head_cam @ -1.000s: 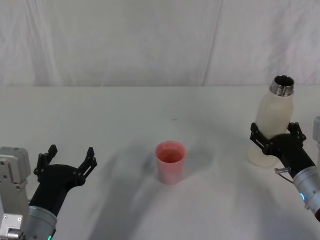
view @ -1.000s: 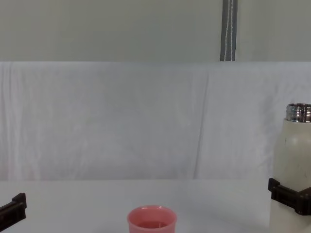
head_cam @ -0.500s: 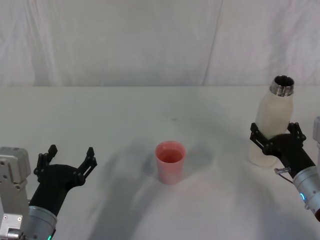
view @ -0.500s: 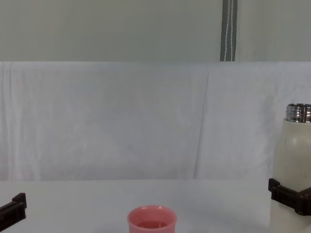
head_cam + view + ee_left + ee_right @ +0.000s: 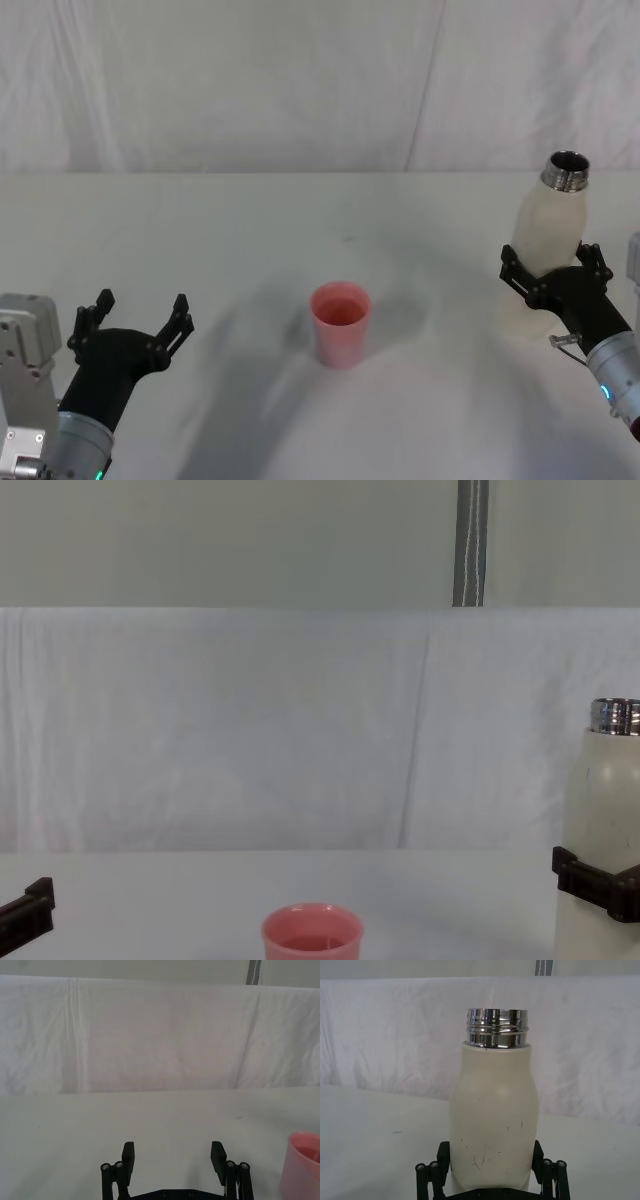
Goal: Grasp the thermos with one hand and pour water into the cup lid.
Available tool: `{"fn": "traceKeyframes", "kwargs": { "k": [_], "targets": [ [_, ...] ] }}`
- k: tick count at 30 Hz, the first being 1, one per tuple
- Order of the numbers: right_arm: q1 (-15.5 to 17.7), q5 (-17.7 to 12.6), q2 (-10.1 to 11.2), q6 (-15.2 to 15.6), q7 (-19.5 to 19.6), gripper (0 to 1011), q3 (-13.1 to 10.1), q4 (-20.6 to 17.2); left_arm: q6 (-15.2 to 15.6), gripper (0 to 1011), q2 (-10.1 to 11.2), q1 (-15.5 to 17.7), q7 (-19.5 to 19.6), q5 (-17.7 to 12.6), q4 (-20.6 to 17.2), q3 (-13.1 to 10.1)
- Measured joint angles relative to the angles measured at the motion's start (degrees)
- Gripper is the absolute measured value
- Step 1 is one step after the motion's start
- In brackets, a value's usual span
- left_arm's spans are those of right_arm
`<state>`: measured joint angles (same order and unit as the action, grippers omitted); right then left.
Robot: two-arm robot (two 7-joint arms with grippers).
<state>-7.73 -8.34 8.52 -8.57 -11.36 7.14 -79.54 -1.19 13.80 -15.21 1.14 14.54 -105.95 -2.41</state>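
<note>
Right tool open around the thermos
The right tool (image 5: pixel 553 266) is open around the upright thermos's (image 5: pixel 546 245) lower body; the cup lid (image 5: pixel 341 323) stands well to its left. The left tool (image 5: pixel 138 316) hovers spread, holding nothing.

table (image 5: pixel 250 220) open | cup lid (image 5: pixel 341 323) sole mid-table obstacle

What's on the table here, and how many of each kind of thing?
Thermos: 1
Cup lid: 1
Total: 2
</note>
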Motion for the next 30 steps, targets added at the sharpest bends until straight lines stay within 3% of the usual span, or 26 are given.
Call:
{"fn": "traceKeyframes", "kwargs": {
  "k": [30],
  "targets": [
    [0.56, 0.01, 0.26, 0.24, -0.06, 1003, -0.10, -0.77, 0.00, 1001, 0.00, 0.00, 0.00, 0.00, 0.00, 0.00]
  ]
}}
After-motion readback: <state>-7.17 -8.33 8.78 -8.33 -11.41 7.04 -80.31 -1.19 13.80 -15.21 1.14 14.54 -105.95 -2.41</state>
